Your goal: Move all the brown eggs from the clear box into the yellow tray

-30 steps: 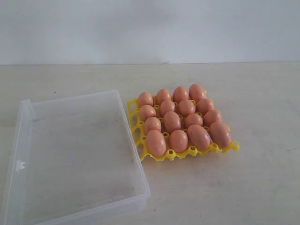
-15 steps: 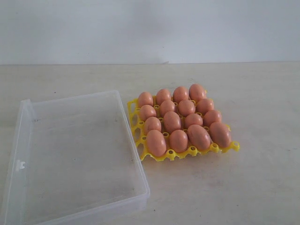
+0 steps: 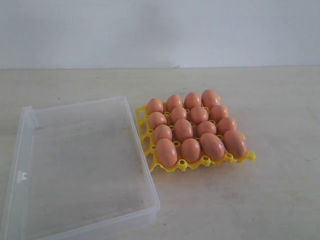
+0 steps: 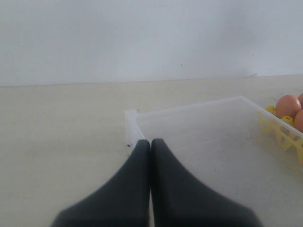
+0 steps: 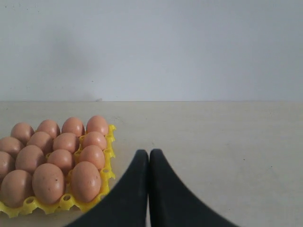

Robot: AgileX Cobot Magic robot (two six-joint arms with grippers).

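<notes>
The yellow tray (image 3: 150, 145) lies mid-table with several brown eggs (image 3: 184, 129) standing in its cups. To its left lies the clear box (image 3: 120, 103), and no egg shows inside it. Neither arm appears in the exterior view. In the left wrist view my left gripper (image 4: 151, 142) is shut with nothing between its fingers, hanging by a corner of the clear box (image 4: 130, 124). In the right wrist view my right gripper (image 5: 149, 152) is shut and empty, beside the yellow tray (image 5: 110, 156) and its brown eggs (image 5: 85, 181).
The tray and box rest on a pale beige table (image 3: 270, 195). A plain white wall (image 3: 160, 30) runs along the table's far edge. The box has a small clasp tab (image 3: 21, 176) on its left rim.
</notes>
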